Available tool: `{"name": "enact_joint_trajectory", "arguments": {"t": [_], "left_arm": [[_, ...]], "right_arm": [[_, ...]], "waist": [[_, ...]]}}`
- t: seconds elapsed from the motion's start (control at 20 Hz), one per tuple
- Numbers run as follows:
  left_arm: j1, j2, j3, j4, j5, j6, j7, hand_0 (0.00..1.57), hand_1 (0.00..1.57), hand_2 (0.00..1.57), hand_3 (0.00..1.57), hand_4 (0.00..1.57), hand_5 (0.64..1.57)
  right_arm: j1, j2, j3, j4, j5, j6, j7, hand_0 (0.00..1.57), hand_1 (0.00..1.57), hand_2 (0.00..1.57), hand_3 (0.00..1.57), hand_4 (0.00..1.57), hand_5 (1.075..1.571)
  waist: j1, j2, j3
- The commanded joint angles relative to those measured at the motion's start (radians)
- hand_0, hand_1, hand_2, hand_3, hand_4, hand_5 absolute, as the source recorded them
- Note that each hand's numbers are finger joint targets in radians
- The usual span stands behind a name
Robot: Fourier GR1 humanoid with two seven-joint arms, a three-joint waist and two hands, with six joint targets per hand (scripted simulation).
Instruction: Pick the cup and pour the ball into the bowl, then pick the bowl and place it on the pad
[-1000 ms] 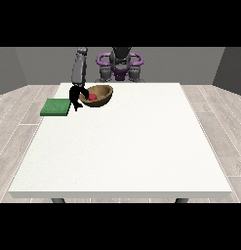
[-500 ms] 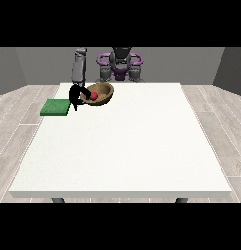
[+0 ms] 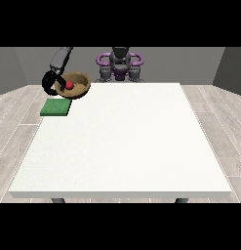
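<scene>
A brown bowl (image 3: 77, 85) hangs in the air at the table's far left, tilted so its inside faces the camera. A red ball (image 3: 69, 85) lies inside it. The black hand at the view's left (image 3: 49, 83) is curled round the bowl's left rim and holds it up. Just below and slightly left of the bowl, a flat green pad (image 3: 56, 107) lies on the white table (image 3: 122, 141). The bowl does not touch the pad. No cup shows anywhere. No hand shows at the view's right.
The robot's grey and purple torso (image 3: 120, 63) stands behind the table's far edge. Its grey forearm (image 3: 61, 57) slants down to the hand at the left. The table's left edge runs close to the pad.
The hand has carried the bowl with the ball up and to the left, from beside the pad to just above its far edge. The pad has stayed in place.
</scene>
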Motion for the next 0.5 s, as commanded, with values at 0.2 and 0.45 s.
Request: {"name": "enact_joint_trajectory", "arguments": {"t": [0.2,0.45], "left_arm": [[0.064,0.065,0.052,0.090,0.010,-0.042,-0.070,0.00,0.00,0.00,0.00,1.21,1.543],[0.063,0.024,0.011,0.057,-0.006,-0.007,-0.116,0.00,0.00,0.00,0.00,1.20,1.546]], "right_arm": [[-0.059,-0.207,-0.071,-0.023,-0.049,0.158,0.143,1.57,1.57,1.57,0.67,1.07,1.566],[-0.129,-0.219,-0.083,0.044,-0.021,0.132,0.158,1.57,1.57,1.57,0.38,1.12,1.568]], "waist": [[-0.083,-0.014,0.0019],[-0.044,0.047,0.0022]]}}
